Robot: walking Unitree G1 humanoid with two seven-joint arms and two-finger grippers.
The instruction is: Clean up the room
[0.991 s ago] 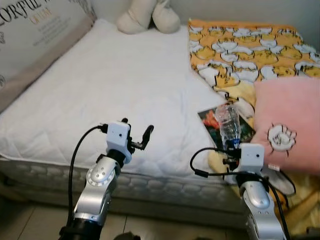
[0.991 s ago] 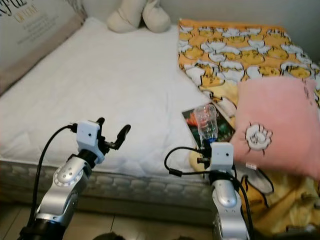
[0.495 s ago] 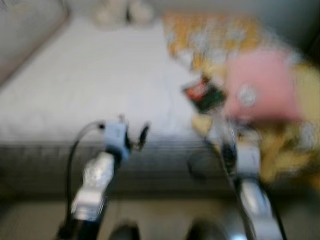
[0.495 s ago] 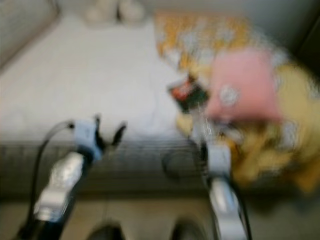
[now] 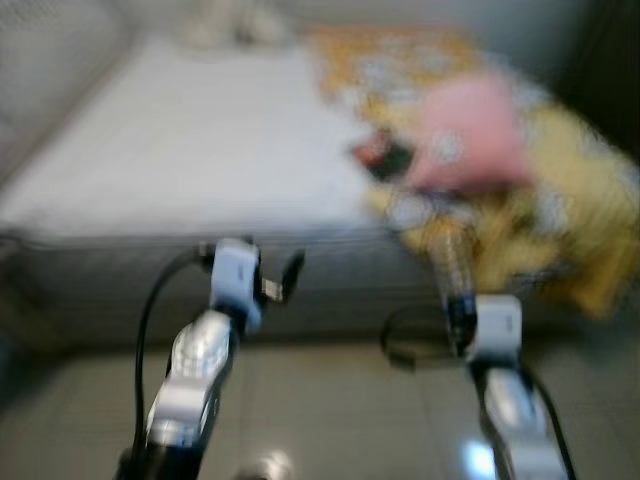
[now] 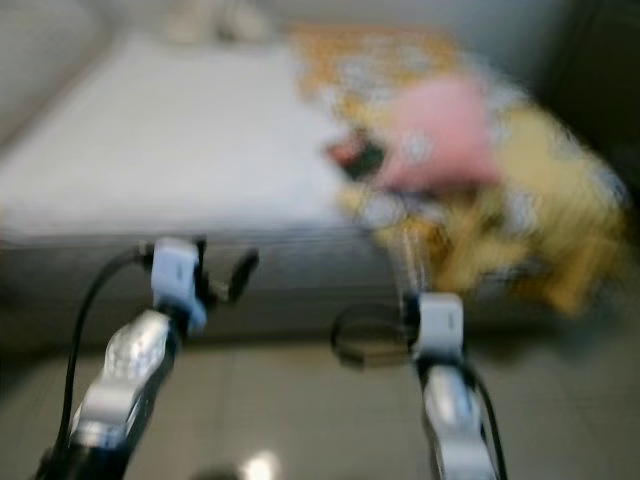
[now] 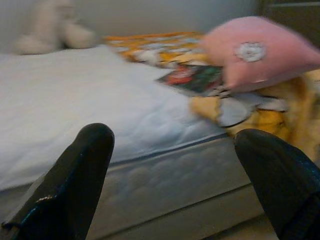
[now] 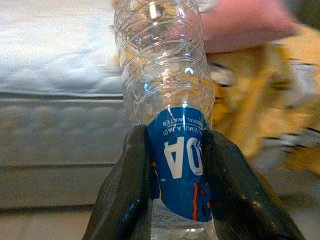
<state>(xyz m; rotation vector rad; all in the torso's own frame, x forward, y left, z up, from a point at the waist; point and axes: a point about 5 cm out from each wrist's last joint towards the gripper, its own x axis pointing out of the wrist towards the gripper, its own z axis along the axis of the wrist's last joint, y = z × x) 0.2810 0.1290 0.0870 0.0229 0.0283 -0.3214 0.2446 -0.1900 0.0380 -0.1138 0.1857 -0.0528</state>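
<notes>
I am now backed away from the bed [image 5: 200, 170], my right gripper [image 8: 175, 165] clamped on the plastic bottle [image 8: 162, 80] for disposal, left gripper [image 7: 175, 170] fingers apart.

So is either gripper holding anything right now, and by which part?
The right gripper holds a clear plastic bottle, its fingers clamped on the blue label. The left gripper is open, holding nothing.

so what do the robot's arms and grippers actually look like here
Both arms are silver metal, each ending in a white boxy wrist block. A black cable loops out beside each wrist. The left gripper and right gripper each have two long black fingers, smooth and rounded at the tips, with a slightly glossy finish.
</notes>
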